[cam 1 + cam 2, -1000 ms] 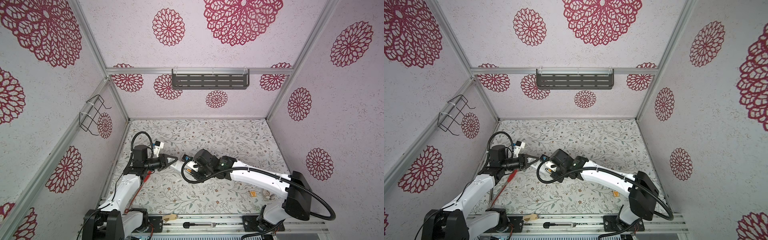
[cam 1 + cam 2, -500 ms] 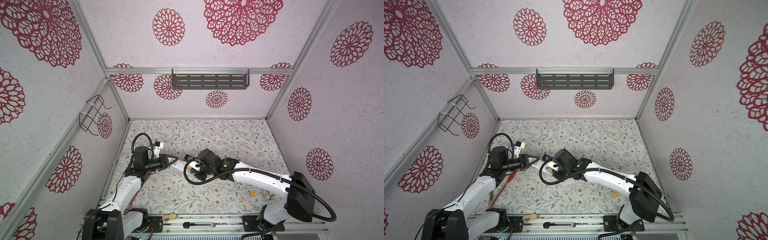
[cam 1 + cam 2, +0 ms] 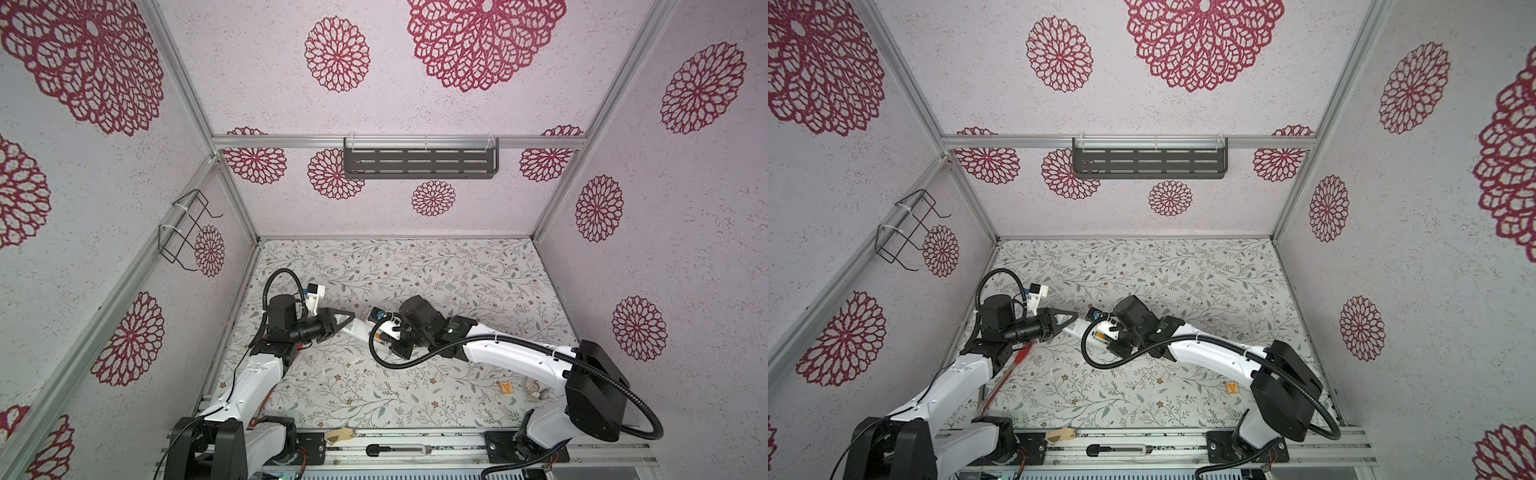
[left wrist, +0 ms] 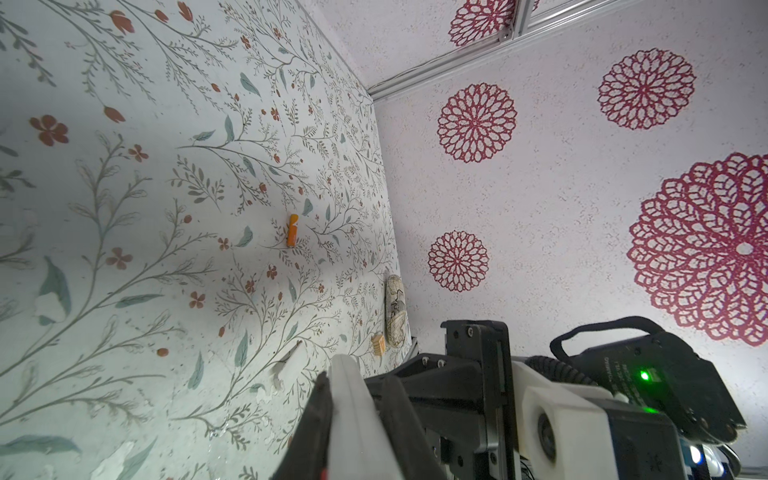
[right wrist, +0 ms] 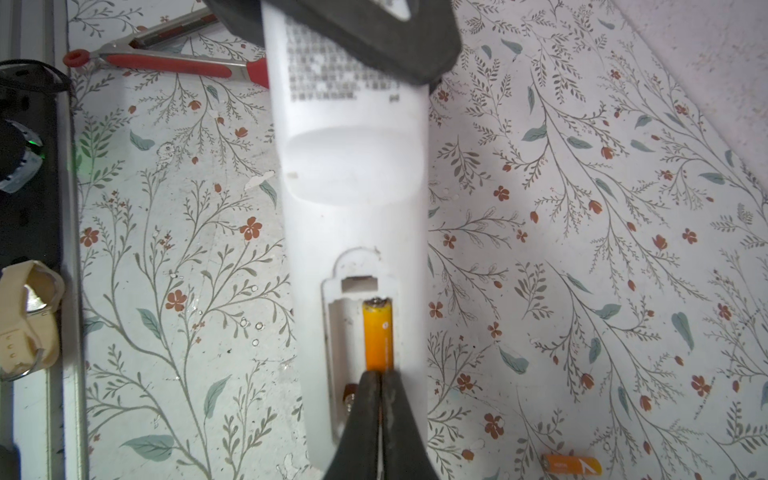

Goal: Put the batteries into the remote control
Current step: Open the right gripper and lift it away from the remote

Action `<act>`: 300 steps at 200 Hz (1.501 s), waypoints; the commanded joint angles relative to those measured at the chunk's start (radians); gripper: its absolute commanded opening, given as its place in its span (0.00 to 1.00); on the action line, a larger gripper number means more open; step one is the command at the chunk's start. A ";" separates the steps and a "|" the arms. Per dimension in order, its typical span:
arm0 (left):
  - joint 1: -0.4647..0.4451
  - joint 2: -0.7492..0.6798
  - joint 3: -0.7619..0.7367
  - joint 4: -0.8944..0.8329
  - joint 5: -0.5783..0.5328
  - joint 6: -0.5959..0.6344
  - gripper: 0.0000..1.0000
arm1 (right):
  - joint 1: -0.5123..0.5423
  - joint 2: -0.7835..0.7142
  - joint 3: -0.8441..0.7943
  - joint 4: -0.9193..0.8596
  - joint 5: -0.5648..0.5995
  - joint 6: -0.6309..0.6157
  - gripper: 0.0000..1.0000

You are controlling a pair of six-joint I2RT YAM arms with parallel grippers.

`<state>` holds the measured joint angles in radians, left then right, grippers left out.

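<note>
Two batteries in view, one loaded and one loose. First battery [image 5: 378, 336] lies lengthwise in one slot of the open battery compartment [image 5: 344, 345] on the plain white back of the remote control [image 5: 353, 187]; the slot beside it is bare. Second battery [image 5: 571, 464] lies flat on the floral worktop [image 5: 582, 249], apart from the remote control and beside its compartment end; the left wrist view also shows it [image 4: 292, 230], alone on the pattern. Left gripper [image 3: 347, 322] is clamped on the remote control's far end, the one away from the compartment, with its black pad across the printed label. In both top views the remote control [image 3: 1073, 328] spans the gap between the two grippers. Right gripper [image 5: 380, 382] has its jaws pressed together, nothing between them. Its tips sit at the near end of the first battery and hide that end. Red-handled tongs [image 5: 174, 64] lie on the worktop beyond the left gripper. Orange square tag [image 3: 506, 387] rests near the right arm's base, well apart from the remote control.
</note>
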<state>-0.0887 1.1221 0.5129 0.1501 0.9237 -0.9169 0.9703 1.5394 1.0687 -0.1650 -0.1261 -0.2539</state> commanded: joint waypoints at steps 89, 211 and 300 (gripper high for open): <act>0.059 -0.020 0.129 -0.305 0.120 0.186 0.00 | -0.039 -0.158 -0.032 -0.019 -0.001 0.147 0.19; 0.089 -0.072 0.156 -0.411 0.057 0.265 0.00 | -0.301 0.027 0.016 -0.162 0.205 0.655 0.64; 0.089 -0.101 0.136 -0.353 0.076 0.227 0.00 | -0.353 0.296 0.148 -0.147 0.112 0.611 0.62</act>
<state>-0.0063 1.0378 0.6483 -0.2577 0.9699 -0.6785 0.6178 1.8381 1.1687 -0.3004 0.0048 0.3672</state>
